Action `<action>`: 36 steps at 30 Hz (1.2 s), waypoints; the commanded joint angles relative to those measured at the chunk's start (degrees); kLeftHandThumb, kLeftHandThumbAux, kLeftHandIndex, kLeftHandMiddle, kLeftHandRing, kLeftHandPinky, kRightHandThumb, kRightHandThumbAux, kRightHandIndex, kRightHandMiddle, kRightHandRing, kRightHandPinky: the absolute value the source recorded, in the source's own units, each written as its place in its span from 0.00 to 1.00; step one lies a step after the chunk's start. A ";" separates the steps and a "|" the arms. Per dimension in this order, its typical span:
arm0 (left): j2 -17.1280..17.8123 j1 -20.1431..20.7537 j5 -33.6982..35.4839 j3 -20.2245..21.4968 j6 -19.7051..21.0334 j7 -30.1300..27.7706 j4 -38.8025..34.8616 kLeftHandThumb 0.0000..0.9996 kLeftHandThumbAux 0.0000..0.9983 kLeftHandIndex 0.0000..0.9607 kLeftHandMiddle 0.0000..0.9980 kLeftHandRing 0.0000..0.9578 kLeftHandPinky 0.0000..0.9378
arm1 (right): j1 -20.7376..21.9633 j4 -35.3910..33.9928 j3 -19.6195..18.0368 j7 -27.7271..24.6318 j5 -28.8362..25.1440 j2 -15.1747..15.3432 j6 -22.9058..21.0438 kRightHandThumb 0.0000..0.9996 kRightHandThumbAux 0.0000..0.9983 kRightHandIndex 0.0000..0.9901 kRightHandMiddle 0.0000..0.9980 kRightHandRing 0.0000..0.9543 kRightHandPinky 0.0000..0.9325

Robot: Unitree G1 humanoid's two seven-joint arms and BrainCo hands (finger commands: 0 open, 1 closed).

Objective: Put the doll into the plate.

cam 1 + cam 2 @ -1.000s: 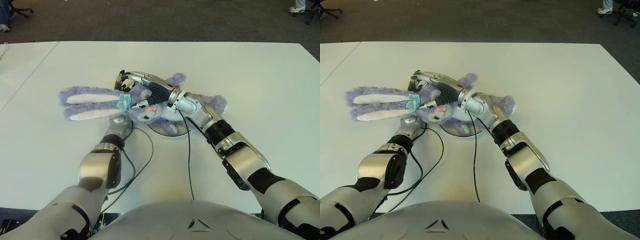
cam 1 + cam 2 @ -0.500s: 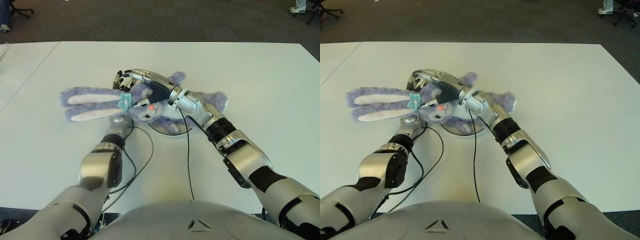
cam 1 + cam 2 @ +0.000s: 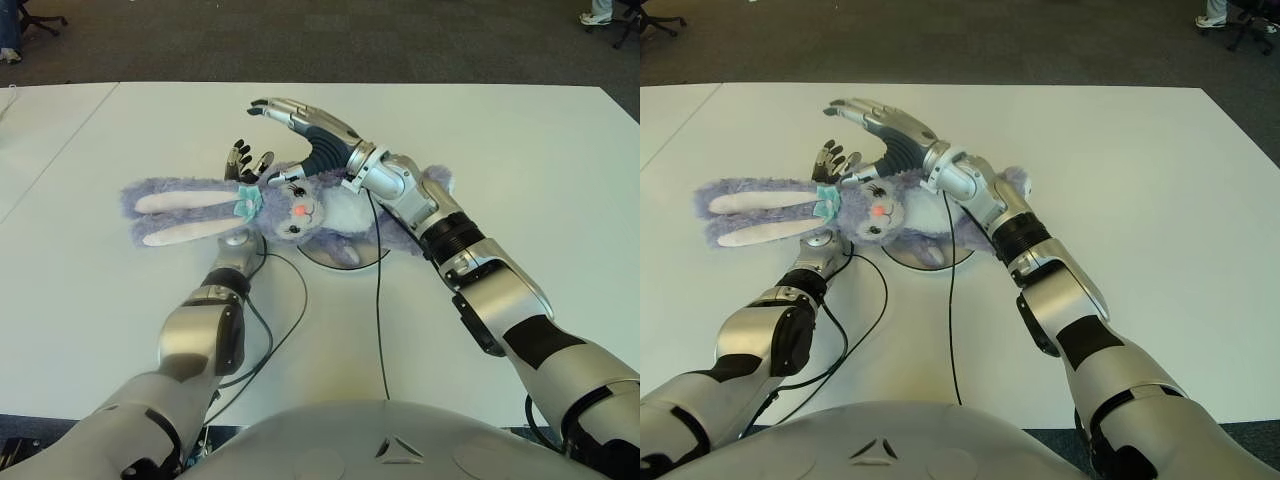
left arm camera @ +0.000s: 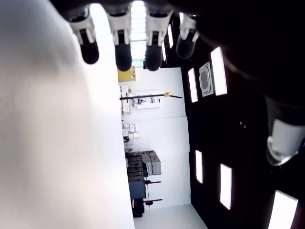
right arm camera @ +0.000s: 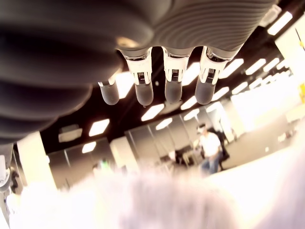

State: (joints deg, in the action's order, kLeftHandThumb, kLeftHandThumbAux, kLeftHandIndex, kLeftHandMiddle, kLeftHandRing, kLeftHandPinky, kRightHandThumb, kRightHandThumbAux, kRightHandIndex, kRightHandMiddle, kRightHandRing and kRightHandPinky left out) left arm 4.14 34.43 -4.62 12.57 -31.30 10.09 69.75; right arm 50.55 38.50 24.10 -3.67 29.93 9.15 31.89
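The doll, a purple plush rabbit with long ears and a teal bow, lies on its back with its body over the round grey plate; its head and ears stretch off to the left onto the white table. My right hand hovers just above and beyond the doll's head, fingers spread and holding nothing. My left hand lies under the doll's head, with its bent fingers and thumb showing past the fur. In the right wrist view the fingers are extended over purple fur.
Two black cables trail across the table from the wrists toward my body. A seam separates a second table on the left. Beyond the far edge is dark carpet, with a person's shoe at the far right.
My right hand has lifted up and away from the doll's head. The doll's head has settled, and the left fingertips now show.
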 commanded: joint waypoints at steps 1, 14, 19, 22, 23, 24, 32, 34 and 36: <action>-3.97 -13.19 0.76 0.46 6.28 -2.83 8.02 0.00 0.48 0.07 0.13 0.13 0.11 | 2.02 1.00 -2.02 -0.13 -1.61 0.79 0.51 0.10 0.41 0.00 0.00 0.00 0.00; -3.97 -13.23 0.69 0.35 6.11 -3.07 8.01 0.00 0.47 0.08 0.14 0.13 0.11 | 5.71 3.49 -5.51 2.28 -2.85 1.63 0.65 0.04 0.41 0.00 0.00 0.00 0.01; -3.96 -13.28 0.78 0.47 6.08 -3.27 8.04 0.00 0.48 0.09 0.15 0.14 0.11 | 6.58 4.50 -6.79 2.52 -3.55 1.81 1.31 0.03 0.40 0.00 0.00 0.00 0.02; -3.95 -13.34 0.79 0.52 5.97 -3.23 8.07 0.00 0.47 0.08 0.14 0.13 0.11 | 7.74 5.84 -7.51 2.48 -4.12 1.97 1.54 0.02 0.39 0.00 0.00 0.00 0.01; -3.94 -13.35 0.79 0.54 5.94 -3.22 8.07 0.00 0.47 0.08 0.14 0.13 0.10 | 8.07 6.25 -7.68 2.48 -4.28 2.02 1.63 0.02 0.39 0.00 0.00 0.00 0.00; -3.89 -13.39 0.70 0.47 5.81 -3.11 8.06 0.00 0.47 0.08 0.13 0.13 0.10 | 8.95 7.06 -8.07 2.34 -4.49 2.42 1.48 0.02 0.39 0.00 0.00 0.00 0.00; -3.99 -13.29 0.47 0.24 6.40 -2.67 8.16 0.00 0.45 0.08 0.14 0.12 0.08 | 14.17 9.29 -14.41 -2.76 -9.77 8.52 -4.12 0.00 0.34 0.00 0.00 0.00 0.00; -4.07 -13.34 0.45 0.22 6.06 -2.76 8.15 0.00 0.45 0.08 0.13 0.12 0.10 | 14.97 10.05 -14.91 -2.76 -9.79 9.27 -5.07 0.00 0.34 0.00 0.00 0.00 0.00; -4.10 -13.36 0.47 0.21 6.00 -2.91 8.15 0.00 0.45 0.07 0.12 0.12 0.10 | 15.94 11.08 -15.27 -2.71 -9.76 9.83 -6.04 0.00 0.34 0.00 0.00 0.00 0.00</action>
State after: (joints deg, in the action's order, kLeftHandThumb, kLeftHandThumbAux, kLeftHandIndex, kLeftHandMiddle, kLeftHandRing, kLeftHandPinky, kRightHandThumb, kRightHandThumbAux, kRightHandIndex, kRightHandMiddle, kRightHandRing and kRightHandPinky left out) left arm 4.06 34.36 -4.45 12.66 -32.22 9.27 69.75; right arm 62.59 46.79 11.80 -4.75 22.60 15.82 29.73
